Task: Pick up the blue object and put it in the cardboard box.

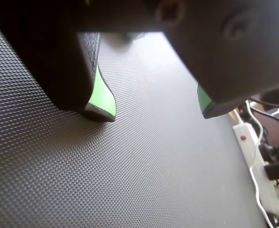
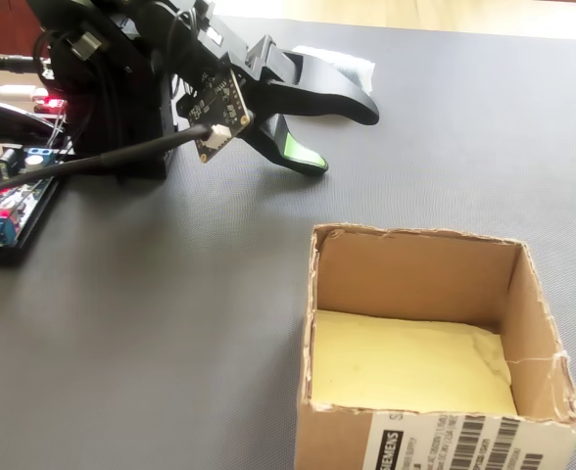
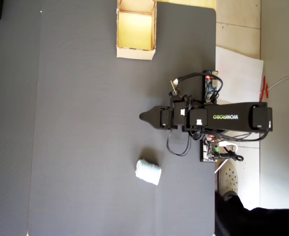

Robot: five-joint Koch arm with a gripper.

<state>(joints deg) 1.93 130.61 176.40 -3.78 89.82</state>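
Note:
In the overhead view the blue object (image 3: 148, 171), a pale oblong lump, lies on the dark mat a short way below my gripper (image 3: 144, 117) and does not touch it. In the fixed view a pale piece of the blue object (image 2: 352, 65) shows behind the upper jaw. The cardboard box (image 3: 135, 53) stands open at the mat's top edge, and I see nothing inside on its yellowish floor; in the fixed view the box (image 2: 410, 279) is in front. My gripper (image 1: 154, 111) (image 2: 342, 137) hangs low over the mat, open, its green pads (image 1: 101, 92) apart with nothing between them.
The arm's base and circuit boards (image 2: 4, 206) with cables sit at the mat's edge. A white power strip (image 1: 246, 142) with cords lies off the mat in the wrist view. White paper (image 3: 238, 69) lies beside the mat.

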